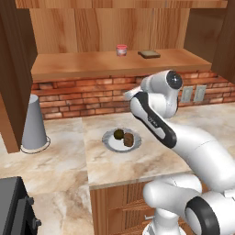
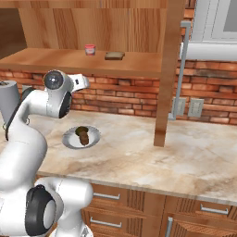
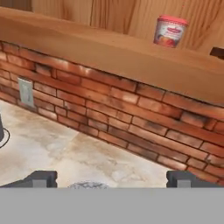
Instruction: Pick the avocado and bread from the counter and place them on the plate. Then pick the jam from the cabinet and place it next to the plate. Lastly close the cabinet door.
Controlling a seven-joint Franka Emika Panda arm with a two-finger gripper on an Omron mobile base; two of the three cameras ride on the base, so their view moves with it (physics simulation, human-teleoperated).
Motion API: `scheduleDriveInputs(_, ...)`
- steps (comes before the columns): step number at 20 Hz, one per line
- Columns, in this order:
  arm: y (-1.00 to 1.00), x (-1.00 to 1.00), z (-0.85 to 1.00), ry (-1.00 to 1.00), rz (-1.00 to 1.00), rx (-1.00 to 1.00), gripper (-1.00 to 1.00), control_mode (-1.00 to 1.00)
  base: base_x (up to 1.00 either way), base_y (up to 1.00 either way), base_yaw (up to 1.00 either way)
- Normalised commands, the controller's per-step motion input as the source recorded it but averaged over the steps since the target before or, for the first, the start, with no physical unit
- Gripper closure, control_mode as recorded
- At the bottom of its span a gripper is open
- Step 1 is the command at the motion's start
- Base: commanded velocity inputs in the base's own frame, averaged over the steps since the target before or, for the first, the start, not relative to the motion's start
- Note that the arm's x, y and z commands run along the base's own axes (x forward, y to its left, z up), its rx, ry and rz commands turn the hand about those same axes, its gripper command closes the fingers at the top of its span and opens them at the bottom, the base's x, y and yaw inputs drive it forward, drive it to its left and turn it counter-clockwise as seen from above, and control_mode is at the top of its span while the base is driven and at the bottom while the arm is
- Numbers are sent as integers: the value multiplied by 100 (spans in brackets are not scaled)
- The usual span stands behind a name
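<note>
- Reaching toward the jam is the step in hand, by my reading: the avocado [image 1: 118, 133] and the bread [image 1: 128, 140] already lie together on the plate [image 1: 110, 143].
- Plate: on the worktop [image 1: 151, 158], in front of the brick backsplash [image 1: 87, 98].
- Jam [image 1: 121, 50]: upright on the cabinet [image 1: 114, 20] shelf, above and behind the plate, just beside a flat brown slice [image 1: 149, 54].
- Tool [image 3: 112, 179]: released, fingertips [image 3: 41, 178] spread wide, nothing between them; raised above the plate, facing the bricks with the jar high in the hand view.
- Next move likely calls for lifting to shelf level and advancing to straddle the jar, clear of the slice.
- Surface: beige marbled stone over wooden drawers [image 2: 115, 199].
- Room: grey cone-shaped vessel [image 1: 34, 124] left of the plate; wall outlets [image 1: 193, 93] to its right; open cabinet door [image 2: 169, 69] with steel handle [image 2: 181, 69].
</note>
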Motion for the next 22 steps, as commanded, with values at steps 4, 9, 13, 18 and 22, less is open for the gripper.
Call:
scheduleDriveInputs(4,0,1,84,-22,-9,6,-100,-100,0,0,0)
scheduleDriveInputs(9,0,21,72,-16,-12,4,-100,-100,0,0,0)
scheduleDriveInputs(13,0,45,47,-3,-12,4,-100,-100,0,0,0)
scheduleDriveInputs(18,-5,41,71,-1,-12,10,-100,-100,0,0,0)
scheduleDriveInputs(22,-1,47,39,2,-5,6,-100,-100,0,0,0)
